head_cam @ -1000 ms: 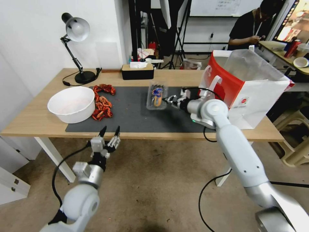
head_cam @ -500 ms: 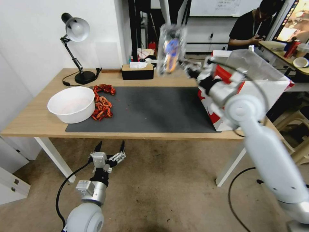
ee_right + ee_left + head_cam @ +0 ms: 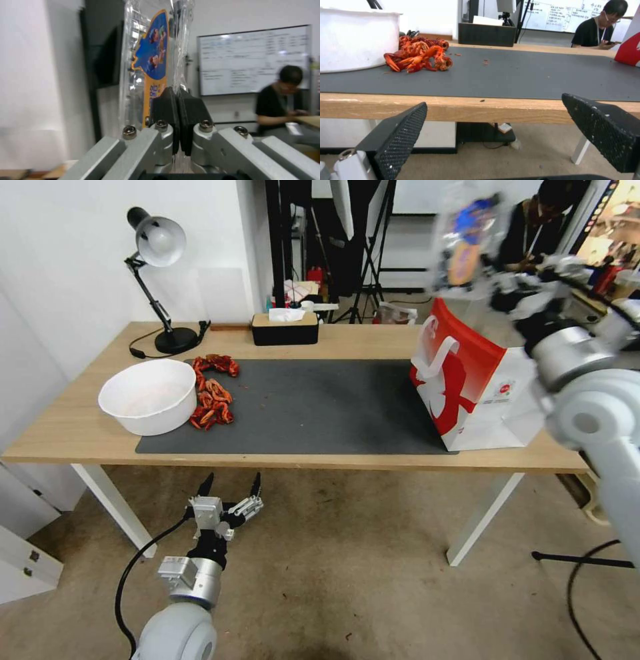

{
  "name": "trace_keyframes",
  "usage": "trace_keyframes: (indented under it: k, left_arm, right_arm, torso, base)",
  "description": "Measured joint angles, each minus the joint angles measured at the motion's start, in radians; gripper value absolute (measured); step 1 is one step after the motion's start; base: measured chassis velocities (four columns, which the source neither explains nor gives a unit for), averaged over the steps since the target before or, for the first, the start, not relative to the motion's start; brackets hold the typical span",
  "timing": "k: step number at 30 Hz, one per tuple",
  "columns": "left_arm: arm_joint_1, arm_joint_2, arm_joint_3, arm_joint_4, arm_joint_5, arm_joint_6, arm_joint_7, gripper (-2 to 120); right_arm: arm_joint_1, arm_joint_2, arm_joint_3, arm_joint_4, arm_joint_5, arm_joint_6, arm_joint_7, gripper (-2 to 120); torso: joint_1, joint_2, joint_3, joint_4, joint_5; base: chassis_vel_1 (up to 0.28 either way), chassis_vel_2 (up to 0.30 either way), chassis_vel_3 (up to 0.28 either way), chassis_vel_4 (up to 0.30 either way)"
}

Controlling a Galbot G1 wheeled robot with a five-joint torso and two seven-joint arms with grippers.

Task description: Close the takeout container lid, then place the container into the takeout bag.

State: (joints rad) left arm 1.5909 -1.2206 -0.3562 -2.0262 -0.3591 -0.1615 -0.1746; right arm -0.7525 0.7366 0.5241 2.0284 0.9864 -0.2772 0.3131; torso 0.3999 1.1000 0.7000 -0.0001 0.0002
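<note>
My right gripper [image 3: 499, 281] holds the clear takeout container [image 3: 467, 241] high in the air, just above the rear left corner of the takeout bag [image 3: 467, 380]. The container stands on edge and looks closed. In the right wrist view the black pads [image 3: 166, 110] are pinched on the container [image 3: 140, 75] at its rim, and the lid [image 3: 155, 55] with its blue and orange label faces the camera. The red-and-white bag stands upright at the table's right end. My left gripper [image 3: 227, 493] hangs open below the table's front edge, its fingers [image 3: 398, 140] spread wide.
A white bowl [image 3: 148, 395] and a pile of red crawfish [image 3: 212, 392] lie on the left of the dark mat [image 3: 320, 407]. A desk lamp [image 3: 160, 280] and a black tissue box [image 3: 285, 328] stand at the back. A red corner of the bag [image 3: 631, 51] shows beyond the mat.
The right arm has swung the container up off the mat and rightward, from mid-table to above the bag. The left arm has dropped a little lower below the table edge.
</note>
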Motion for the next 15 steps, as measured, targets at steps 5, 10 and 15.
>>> trace_keyframes:
  k: [5, 10, 15]
  left_arm:
    - [-0.006, 0.001, 0.0, 0.003, -0.006, 0.002, 0.0, 100]
    - [-0.012, -0.001, 0.005, 0.005, -0.008, 0.005, -0.002, 100]
    - [-0.015, -0.003, 0.006, 0.013, -0.015, 0.005, -0.003, 100]
  right_arm:
    - [-0.032, -0.018, 0.034, -0.018, 0.0, -0.019, 0.028, 0]
    - [-0.056, -0.016, 0.045, -0.032, 0.006, -0.033, 0.057, 0]
    - [-0.069, -0.003, 0.047, -0.042, 0.048, -0.039, 0.07, 7]
  torso:
    - [0.0, 0.0, 0.0, 0.0, 0.0]
    - [0.0, 0.0, 0.0, 0.0001, -0.0002]
    - [0.0, 0.0, 0.0, 0.0002, -0.0002]
  base:
    - [0.0, 0.0, 0.0, 0.0]
    - [0.0, 0.0, 0.0, 0.0]
    - [0.0, 0.0, 0.0, 0.0]
